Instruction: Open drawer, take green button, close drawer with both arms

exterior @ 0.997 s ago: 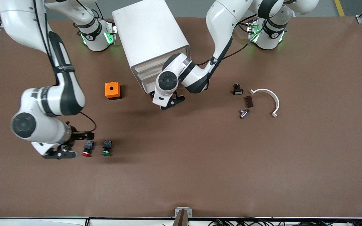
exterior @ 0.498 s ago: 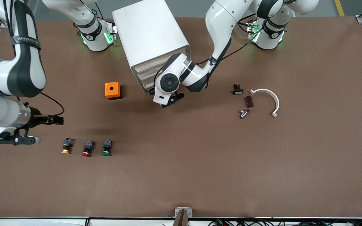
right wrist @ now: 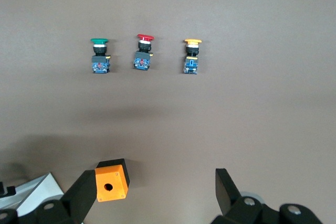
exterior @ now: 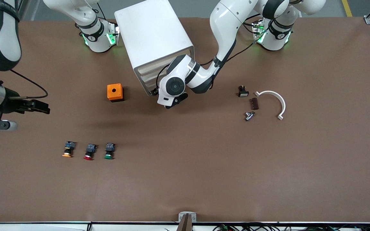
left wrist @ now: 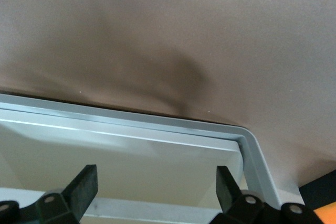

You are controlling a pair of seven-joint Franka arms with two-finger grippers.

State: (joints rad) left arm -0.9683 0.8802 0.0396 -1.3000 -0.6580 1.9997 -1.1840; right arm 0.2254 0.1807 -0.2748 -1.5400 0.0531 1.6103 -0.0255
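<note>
Drawer fronts point(exterior: 146, 77) of the white cabinet point(exterior: 154, 35) face the front camera, all pushed in, and the left gripper point(left wrist: 157, 192) hangs just in front of them, jaws released and holding nothing. The right gripper point(right wrist: 152, 198) is up over the desk point(exterior: 204, 179) at the right arm's end, jaws released and bare. The green-capped button point(exterior: 109, 150) lies on its side, long axis toward the front camera, cap nearest it. Beside it lie a red-capped button point(exterior: 89, 151) and an orange-capped button point(exterior: 68, 149), each apart. An orange box point(exterior: 115, 92) sits near the cabinet. Bare desk surrounds the row of buttons.
</note>
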